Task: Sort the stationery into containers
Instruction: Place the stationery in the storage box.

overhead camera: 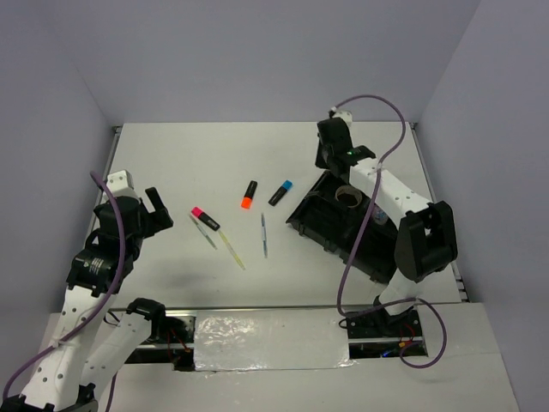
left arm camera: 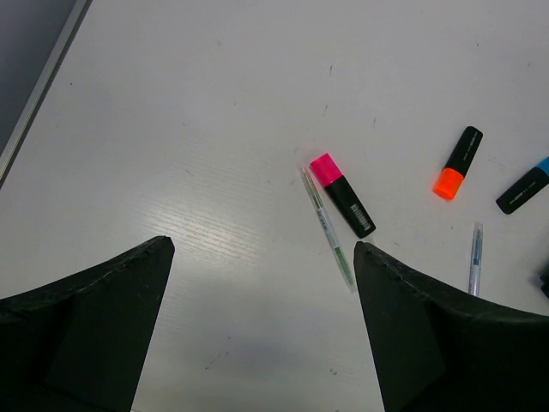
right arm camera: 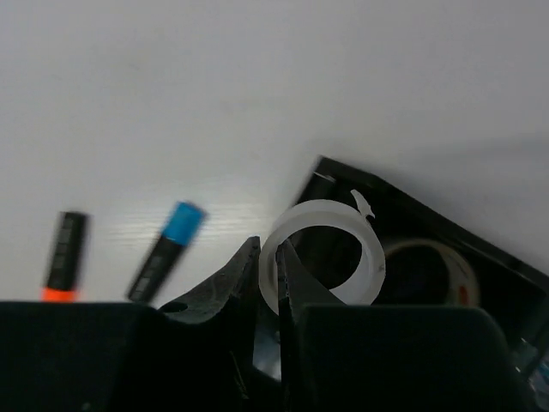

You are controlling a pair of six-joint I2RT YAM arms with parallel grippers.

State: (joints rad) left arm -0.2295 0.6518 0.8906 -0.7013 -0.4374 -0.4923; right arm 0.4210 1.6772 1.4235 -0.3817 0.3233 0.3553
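The white table (overhead camera: 214, 154) carries everything. On its right side the black organizer tray (overhead camera: 319, 225) lies at an angle, with the right arm reaching over its far end. The left end effector (left arm camera: 263, 247) hangs above the table's left side, fingers spread wide and holding nothing. The right end effector (right arm camera: 268, 253) pinches the wall of a clear tape roll (right arm camera: 319, 210), one finger inside the ring and one outside, at the tray's far corner (whether the roll touches the tray I cannot tell). A second tape roll (right arm camera: 459, 273) lies in a compartment just beside it.

On the table's middle lie three highlighters, well apart from the tray: pink-capped (left arm camera: 341, 194), orange-capped (left arm camera: 457, 163) and blue-capped (left arm camera: 523, 189). The grey pen (left arm camera: 328, 227) lies alongside the pink-capped one, the yellow pen (overhead camera: 232, 249) and blue pen (left arm camera: 474, 257) nearby.
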